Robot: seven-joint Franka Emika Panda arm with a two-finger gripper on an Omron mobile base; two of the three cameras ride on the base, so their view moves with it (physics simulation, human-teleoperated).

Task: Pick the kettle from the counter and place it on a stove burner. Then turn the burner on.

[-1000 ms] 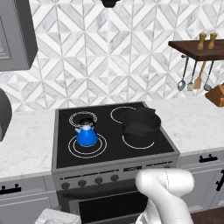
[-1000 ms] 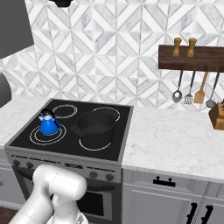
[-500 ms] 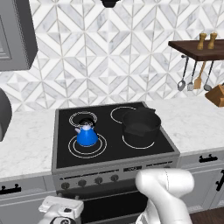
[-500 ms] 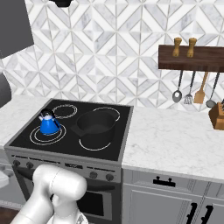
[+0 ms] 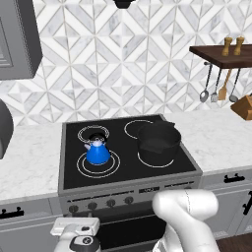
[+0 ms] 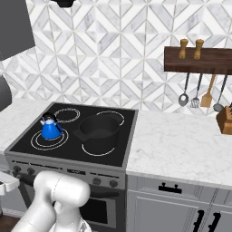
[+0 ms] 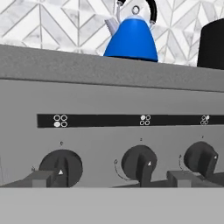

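The bright-blue kettle (image 5: 98,151) (image 6: 50,128) stands upright on the front-left stove burner (image 5: 114,164) (image 6: 38,142), inside its two large white rings. My gripper (image 5: 75,222) (image 6: 5,183) hangs low in front of the range, below the left knobs. In the hand view the gripper (image 7: 113,179) is open, with its dark fingertips (image 7: 41,178) wide apart and the middle knob (image 7: 139,162) between them, untouched. Above the panel the kettle (image 7: 131,37) rises over the stove edge. The white counter (image 5: 29,167) (image 6: 181,145) flanks the stove (image 5: 167,170).
A large black pot (image 5: 158,141) (image 6: 99,132) (image 7: 212,41) sits on the front-right burner beside the kettle. Other knobs (image 7: 61,166) (image 7: 201,157) flank the middle one under burner icons. A wall shelf (image 6: 199,61) with hanging utensils is at the right.
The hand has risen into the lower left of the left base view, closing in on the knob row. Kettle and pot have not moved.
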